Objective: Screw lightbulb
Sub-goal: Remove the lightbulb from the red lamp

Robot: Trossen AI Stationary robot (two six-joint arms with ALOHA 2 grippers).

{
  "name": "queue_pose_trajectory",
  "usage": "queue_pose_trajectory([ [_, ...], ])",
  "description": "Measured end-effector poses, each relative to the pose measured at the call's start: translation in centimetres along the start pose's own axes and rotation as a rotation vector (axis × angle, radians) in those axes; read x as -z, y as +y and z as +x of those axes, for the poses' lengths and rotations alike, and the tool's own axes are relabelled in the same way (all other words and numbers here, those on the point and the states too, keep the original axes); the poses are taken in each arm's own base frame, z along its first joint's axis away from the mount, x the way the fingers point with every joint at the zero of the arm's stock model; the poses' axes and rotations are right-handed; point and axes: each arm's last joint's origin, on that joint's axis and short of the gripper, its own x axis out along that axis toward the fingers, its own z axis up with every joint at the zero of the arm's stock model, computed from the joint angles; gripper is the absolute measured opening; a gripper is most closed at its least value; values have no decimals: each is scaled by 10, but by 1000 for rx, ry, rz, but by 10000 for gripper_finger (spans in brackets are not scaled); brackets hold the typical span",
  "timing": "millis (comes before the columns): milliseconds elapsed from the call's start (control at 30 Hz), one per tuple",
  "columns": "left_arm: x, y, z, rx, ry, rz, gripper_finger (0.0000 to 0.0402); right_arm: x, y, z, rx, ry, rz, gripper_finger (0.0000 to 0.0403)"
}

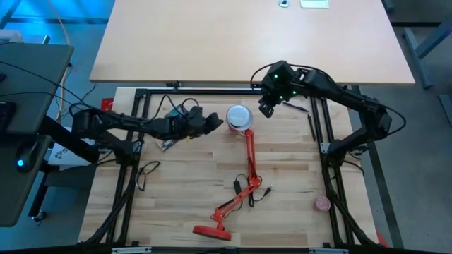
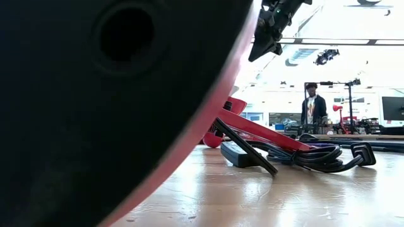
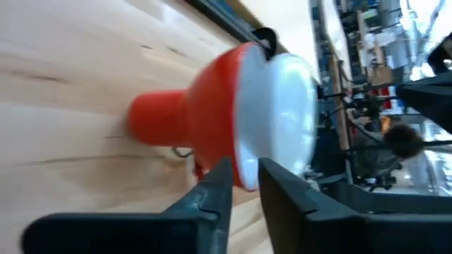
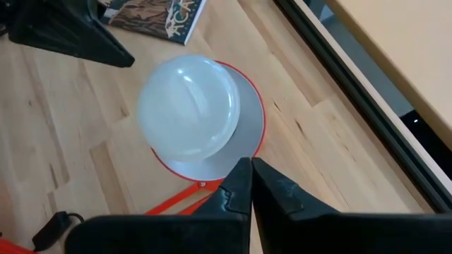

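Note:
A red desk lamp lies on the table, its base (image 1: 210, 229) near the front and its red arm (image 1: 250, 159) running back to the shade (image 1: 239, 118). The shade (image 3: 212, 113) opens upward. The white lightbulb (image 4: 187, 106) sits in it, its dome out above the rim; the bulb's neck is hidden. My left gripper (image 3: 245, 185) comes level from the table's left, slightly open, its fingers just short of the shade's rim. My right gripper (image 4: 251, 173) is shut and empty, hanging above the shade's far right rim. My left gripper has nothing in the narrow gap between its two fingers.
A printed booklet (image 4: 159, 17) lies left of the shade behind my left arm. Black cables (image 1: 148, 173) and the lamp's cord and plug (image 2: 328, 154) lie on the wood. A pink round thing (image 1: 323, 204) lies at the front right. The lamp base (image 2: 95, 94) fills the low view's left. A person (image 2: 312, 104) stands far off.

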Motion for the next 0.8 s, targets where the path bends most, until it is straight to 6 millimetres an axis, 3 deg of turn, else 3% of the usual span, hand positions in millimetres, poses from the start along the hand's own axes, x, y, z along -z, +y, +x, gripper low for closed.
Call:
queue_pose_trajectory([
  [233,1,-14,14,-20,41,68,163,0,0,0,-2,3,-1,1],
  [367,5,-9,21,-83,95,69,200,0,0,0,-2,1,-1,0],
  [533,3,-8,23,-102,90,38,201,0,0,0,-2,0,-1,0],
  [800,-4,-3,29,-122,88,-23,159,-4,0,0,-2,-36,-5,0],
])
